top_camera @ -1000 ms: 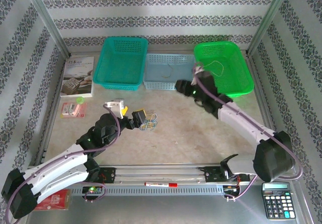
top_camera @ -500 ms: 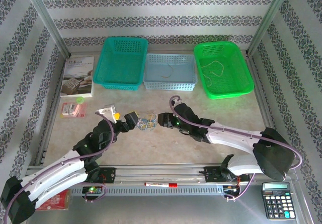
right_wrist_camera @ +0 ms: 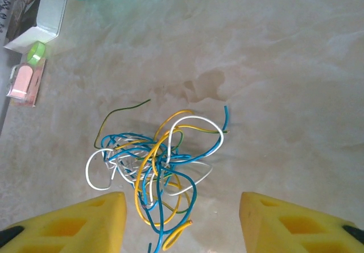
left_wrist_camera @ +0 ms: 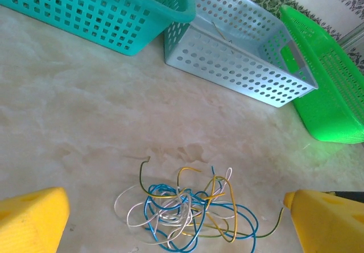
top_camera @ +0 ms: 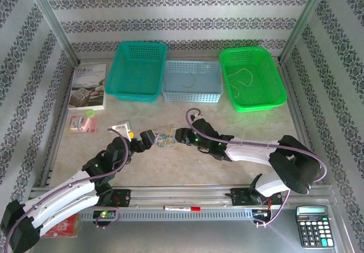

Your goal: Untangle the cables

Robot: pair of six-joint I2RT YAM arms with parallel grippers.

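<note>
Cables (top_camera: 166, 140), one tangled heap: we log it between left tool (top_camera: 152, 139) at its 9 o'clock and right tool (top_camera: 178, 135) at 3. Both tools' jaws apart, empty; we judge the right one nearer.

The left arm (top_camera: 62, 195) and the right arm (top_camera: 253, 150) share one build: smooth white shells on the long links and bulky black housings at the joints. A thin purple cable (top_camera: 200, 127) runs along each arm and arches free in a loop near the wrist. Small green lights (top_camera: 196, 141) glow on the black housings. The left fingers (left_wrist_camera: 31, 222) are blocky, bright yellow wedges. The right fingers (right_wrist_camera: 77, 222) are the same yellow, with shallow rectangular recesses moulded into their faces and black at the outer corners.
</note>
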